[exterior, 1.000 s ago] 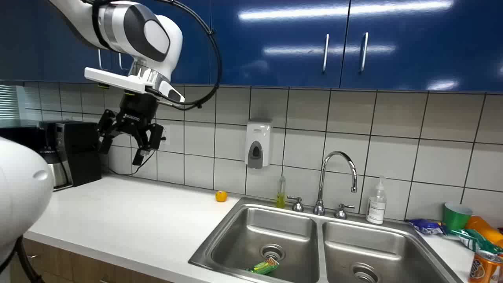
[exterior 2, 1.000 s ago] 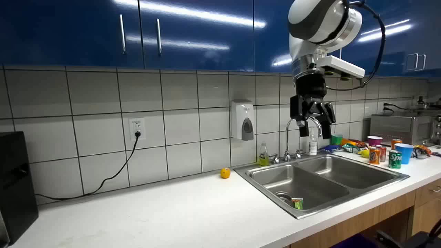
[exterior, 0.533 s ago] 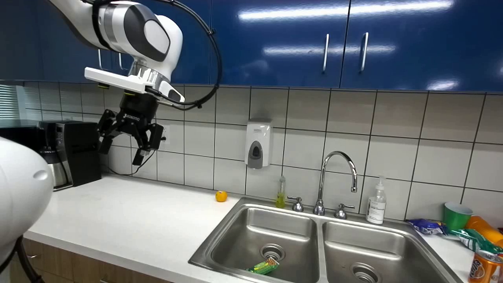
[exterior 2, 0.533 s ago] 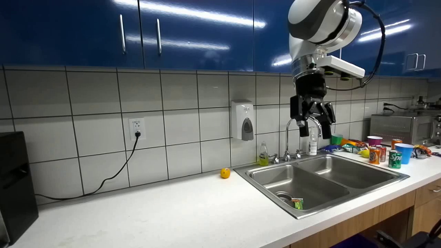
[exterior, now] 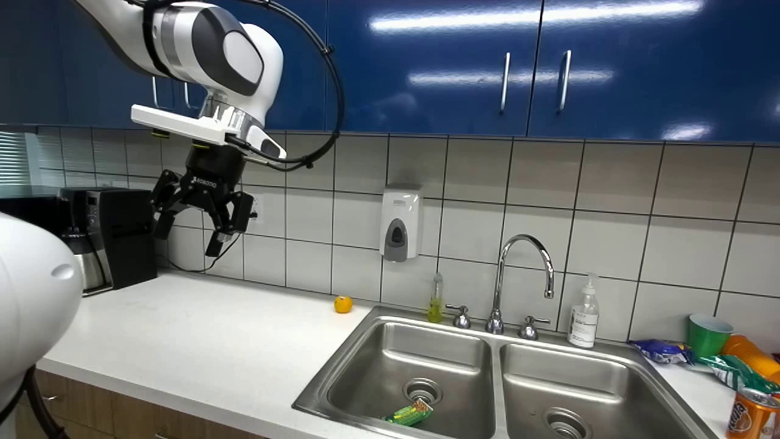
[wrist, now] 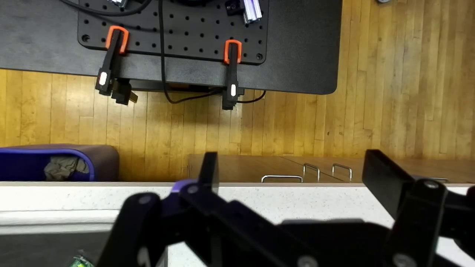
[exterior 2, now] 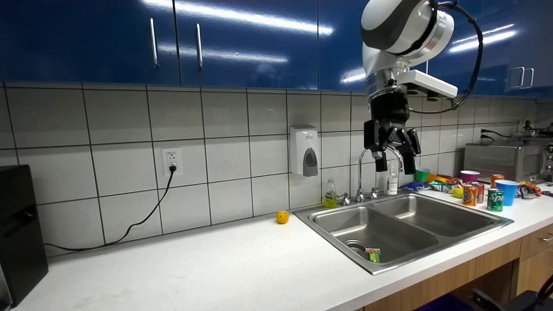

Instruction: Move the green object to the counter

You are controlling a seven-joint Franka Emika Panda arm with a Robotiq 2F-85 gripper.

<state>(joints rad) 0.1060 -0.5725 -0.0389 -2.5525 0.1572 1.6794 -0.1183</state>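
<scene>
Zero motion registered over past second; retrieval judged not begun. Gripper (exterior: 187, 241) suspended above counter (exterior: 201, 329) left of sink (exterior: 342, 361), jaws held apart, nothing clamped. Green packet (exterior: 408, 415) shown in left basin (exterior: 439, 344), near side of drain (exterior: 422, 388).

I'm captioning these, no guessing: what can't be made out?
Shiny green packet: print too small in both exterior views; the wrist view's bottom edge cuts it off.
Clear, white-labelled plastic pump bottle: print too small in both exterior views.
Silver metal carafe: partly behind the white, rounded robot link, in an exterior view.
Purple plastic bin: cut off by the wrist view's left edge.
</scene>
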